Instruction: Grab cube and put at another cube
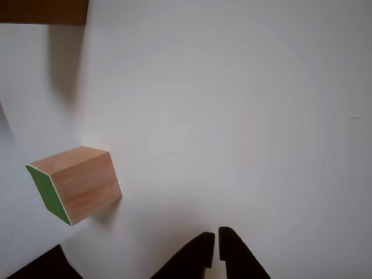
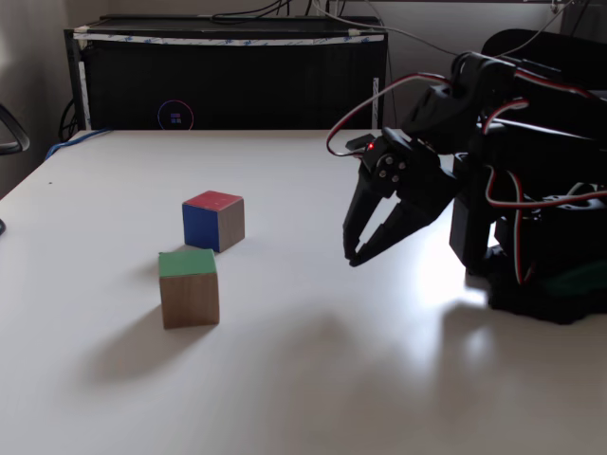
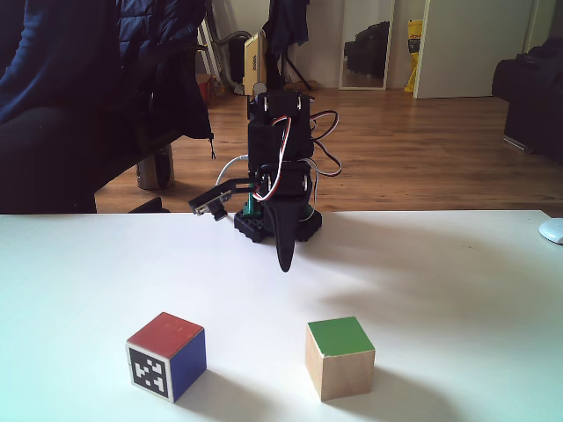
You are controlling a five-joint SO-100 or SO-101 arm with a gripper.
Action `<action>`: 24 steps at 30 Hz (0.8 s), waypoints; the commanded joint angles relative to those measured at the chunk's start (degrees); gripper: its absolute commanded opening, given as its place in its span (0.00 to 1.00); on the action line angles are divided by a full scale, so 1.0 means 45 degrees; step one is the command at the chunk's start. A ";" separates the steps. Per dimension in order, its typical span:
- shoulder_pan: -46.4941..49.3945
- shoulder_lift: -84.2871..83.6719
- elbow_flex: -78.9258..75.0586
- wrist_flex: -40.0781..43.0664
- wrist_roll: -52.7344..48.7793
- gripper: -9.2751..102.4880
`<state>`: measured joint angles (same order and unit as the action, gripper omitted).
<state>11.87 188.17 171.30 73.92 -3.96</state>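
The cube (image 2: 189,289) is light-brown wood with a green top face and stands on the white table; it also shows in the other fixed view (image 3: 339,359) and at the left of the other view (image 1: 75,183). Another cube (image 2: 213,220) has a red top, a blue side and a black-and-white marker on one side face (image 3: 166,356); it stands a short way beside the wooden one, apart from it. My gripper (image 2: 352,258) hangs just above the table, pointing down, fingers together and holding nothing. It is well away from both cubes (image 3: 286,266), with its fingertips at the bottom of the other view (image 1: 216,241).
The arm's base (image 2: 545,284) stands at the table's right in a fixed view. A black cabinet (image 2: 228,81) lies behind the table's far edge. A white mouse (image 3: 552,230) sits at the table's right edge. White table surface (image 2: 313,379) lies between gripper and cubes.
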 commanded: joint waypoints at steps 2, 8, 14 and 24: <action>-0.0137 0.0059 -0.0215 -0.0332 0.0645 0.09; -0.0156 0.0059 -0.0215 -0.0332 0.0645 0.09; -0.0137 0.0059 -0.0215 -0.0371 0.0547 0.10; -0.1133 -0.1387 -0.1836 -0.1426 -0.0898 0.21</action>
<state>9.05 186.94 167.52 70.22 -7.82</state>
